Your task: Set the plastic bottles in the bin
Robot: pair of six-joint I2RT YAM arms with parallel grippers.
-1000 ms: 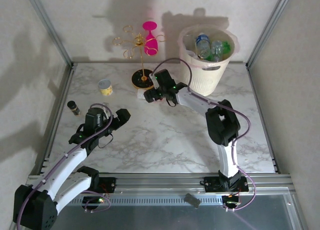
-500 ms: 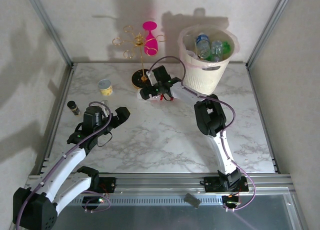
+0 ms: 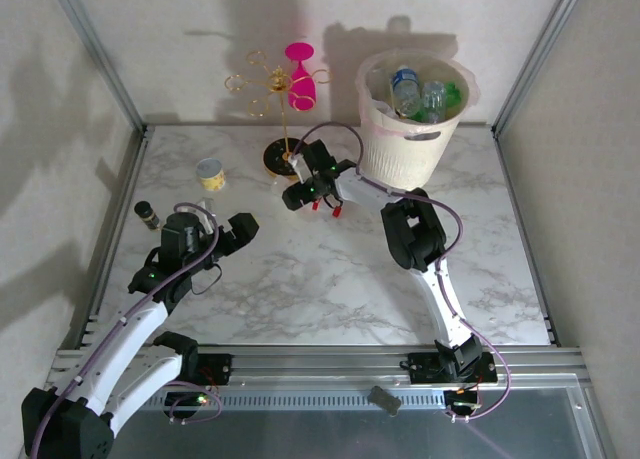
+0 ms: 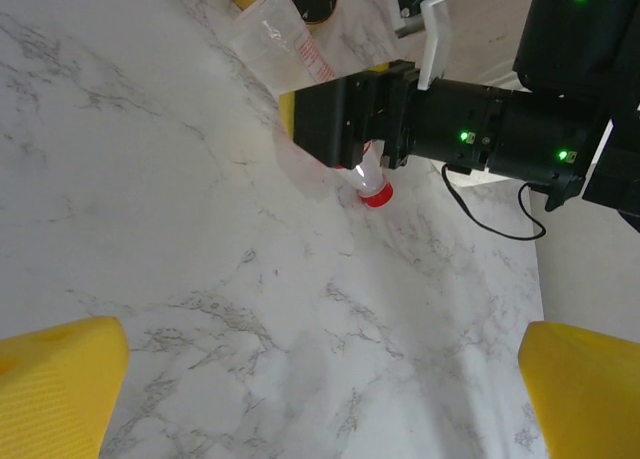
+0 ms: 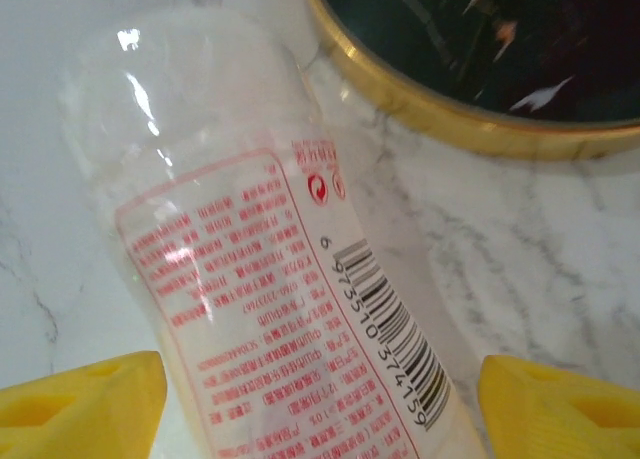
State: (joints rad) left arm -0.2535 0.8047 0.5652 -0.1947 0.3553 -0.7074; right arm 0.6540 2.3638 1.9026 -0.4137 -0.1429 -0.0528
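A clear plastic bottle [image 5: 270,309] with red print and a red cap [image 4: 375,192] lies on the marble beside the gold stand's dark base. My right gripper [image 3: 303,193] is low over it, and the yellow fingertips [image 5: 85,404] stand on either side of its body. The left one is against the bottle, while a strip of marble still shows at the right one, so the gripper is open. The bin [image 3: 410,147] stands at the back right, with several bottles [image 3: 420,97] inside. My left gripper [image 3: 236,233] hovers open over bare marble at front left.
A gold wire stand with a pink glass [image 3: 298,79] rises at the back centre, its round base [image 3: 283,157] right behind the bottle. A yellow tub [image 3: 210,173] and a dark vial [image 3: 147,215] sit at the left. Metal frame posts line both sides.
My right gripper has come down and slightly left over the red-capped bottle, and its jaws have narrowed around it. The right arm's elbow swung in. The left arm has barely shifted.
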